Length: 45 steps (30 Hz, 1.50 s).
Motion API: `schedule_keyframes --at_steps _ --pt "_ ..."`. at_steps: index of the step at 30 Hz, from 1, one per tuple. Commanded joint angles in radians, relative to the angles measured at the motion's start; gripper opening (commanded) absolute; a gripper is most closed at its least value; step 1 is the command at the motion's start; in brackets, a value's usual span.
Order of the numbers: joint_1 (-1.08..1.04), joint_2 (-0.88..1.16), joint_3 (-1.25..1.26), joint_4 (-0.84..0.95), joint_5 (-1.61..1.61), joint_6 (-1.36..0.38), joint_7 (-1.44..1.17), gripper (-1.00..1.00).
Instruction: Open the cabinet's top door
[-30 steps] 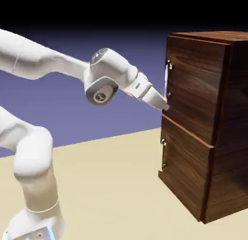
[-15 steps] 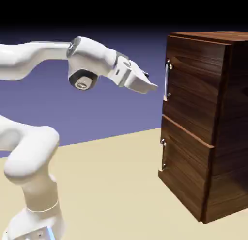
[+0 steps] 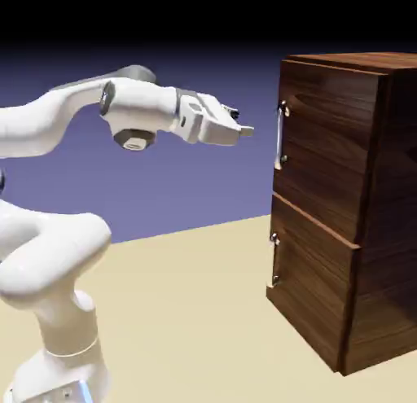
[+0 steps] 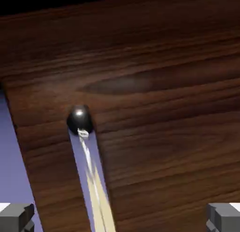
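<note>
in the exterior view a plain backdrop spans the scene, blue-violet low down and darkening upward until it melts into a black band along the top. the change is soft, with no hard line. below it lies a flat worktop, pale sandy yellow, smooth and evenly lit. its far edge runs straight, climbing gently toward the exterior view's right, where it meets the violet. in the hand view, a blue-violet patch shows at the lower left and a black wedge along the top left.
</note>
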Motion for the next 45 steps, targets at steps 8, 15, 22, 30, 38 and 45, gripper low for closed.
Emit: schedule_keyframes --at_steps 8,15,22,30,38,45 --pt "-0.165 -0.164 0.165 0.019 0.348 -0.085 -0.147 0.00" --pt "-0.291 -0.289 0.291 0.033 0.613 -0.150 -0.259 0.00" --pt "-0.449 -0.259 0.323 0.164 0.691 -0.171 -0.279 -1.00" --pt "-0.352 -0.247 0.209 -0.051 0.719 -0.476 -0.437 -1.00" --pt "-0.352 -0.189 0.031 -0.208 0.631 -0.824 -0.575 -1.00" --pt "-0.446 -0.091 -0.137 -0.265 0.489 -1.128 -0.691 -1.00"
